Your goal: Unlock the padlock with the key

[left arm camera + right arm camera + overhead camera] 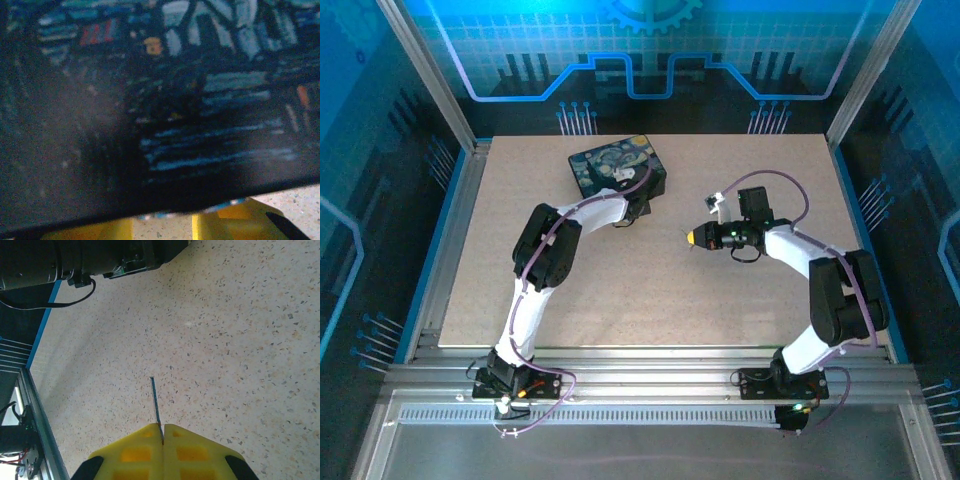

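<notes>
From above, the left gripper (638, 207) is seen pressed against the near edge of a dark painted box (618, 168) on the table (620, 300). In its wrist view the yellow fingers (225, 220) are seen parted, but their tips are hidden by the box (175, 100), so a grasp cannot be told. To the right, the right gripper (694, 237) is held above bare table. Its wrist view shows it (162, 427) clenched on the key (155, 405), whose blade is seen edge-on.

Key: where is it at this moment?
The key is clamped in the right gripper, right of centre on the table; the right wrist view shows its blade over the bare surface.
</notes>
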`<move>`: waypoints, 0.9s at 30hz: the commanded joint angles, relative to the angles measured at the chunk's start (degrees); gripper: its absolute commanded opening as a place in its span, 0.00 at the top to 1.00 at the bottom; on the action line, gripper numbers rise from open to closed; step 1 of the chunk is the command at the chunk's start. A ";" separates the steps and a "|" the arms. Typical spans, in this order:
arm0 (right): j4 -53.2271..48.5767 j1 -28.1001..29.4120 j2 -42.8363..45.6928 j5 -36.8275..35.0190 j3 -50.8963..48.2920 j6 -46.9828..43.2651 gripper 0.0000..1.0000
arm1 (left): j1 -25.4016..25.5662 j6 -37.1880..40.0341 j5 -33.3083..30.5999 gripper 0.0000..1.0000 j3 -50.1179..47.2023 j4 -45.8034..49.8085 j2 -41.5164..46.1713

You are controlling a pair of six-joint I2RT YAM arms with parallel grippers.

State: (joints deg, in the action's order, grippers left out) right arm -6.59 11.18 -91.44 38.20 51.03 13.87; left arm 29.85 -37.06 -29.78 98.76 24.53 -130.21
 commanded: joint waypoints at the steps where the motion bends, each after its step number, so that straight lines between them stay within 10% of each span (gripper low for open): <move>1: 0.42 0.21 -0.42 1.92 0.92 -0.68 1.00 | -0.26 0.98 -1.11 0.77 -0.05 1.01 1.20; 27: -7.03 5.03 10.89 -0.81 -2.15 0.39 1.00 | -1.46 -0.04 32.08 0.94 -5.82 28.08 25.97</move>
State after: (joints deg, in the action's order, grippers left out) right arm -9.54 15.49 -84.27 37.60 48.56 14.31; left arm 28.45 -36.07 -2.79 92.90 45.89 -107.77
